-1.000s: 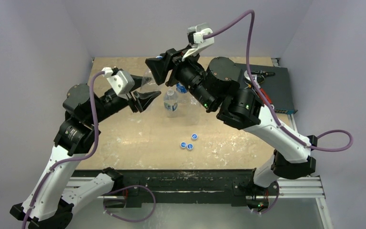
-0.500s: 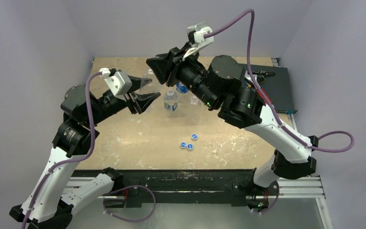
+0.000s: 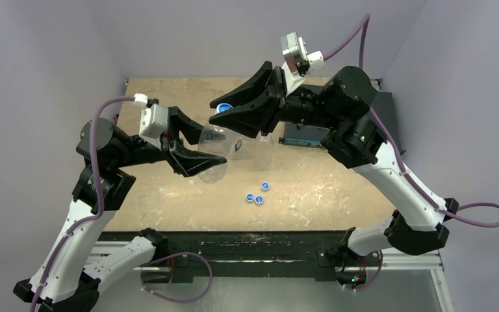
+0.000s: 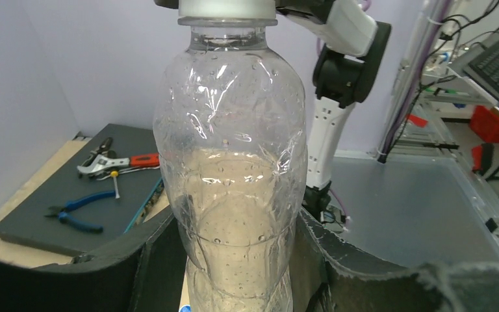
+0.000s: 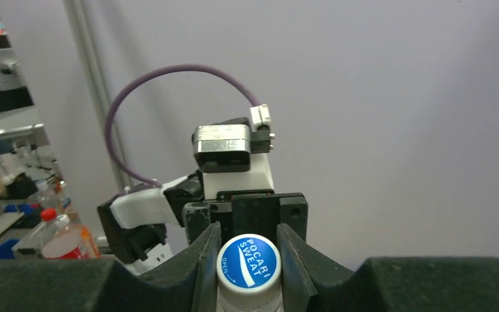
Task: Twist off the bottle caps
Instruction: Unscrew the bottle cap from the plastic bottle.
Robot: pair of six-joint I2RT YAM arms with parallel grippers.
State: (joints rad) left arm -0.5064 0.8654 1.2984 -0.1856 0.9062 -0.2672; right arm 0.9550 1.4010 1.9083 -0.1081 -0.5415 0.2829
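Bottle (image 3: 219,170) lifted w/ L hand (image 3: 208,145); R hand (image 3: 226,112) gripped cap (image 5: 248,261).

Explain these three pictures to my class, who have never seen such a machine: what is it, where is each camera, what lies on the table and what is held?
These are two robot arms bolted to a table's near edge. The wide picture looks down from above and behind: the left arm is on the left, the right arm on the right. The other two pictures come from a small camera on each wrist, looking along that arm's jaws. The left jaws are shut around a clear unlabelled bottle, held up above the table. The right jaws pinch its blue cap from both sides. Three loose blue caps lie on the table, other bottles stand behind, and hand tools rest on a dark mat.
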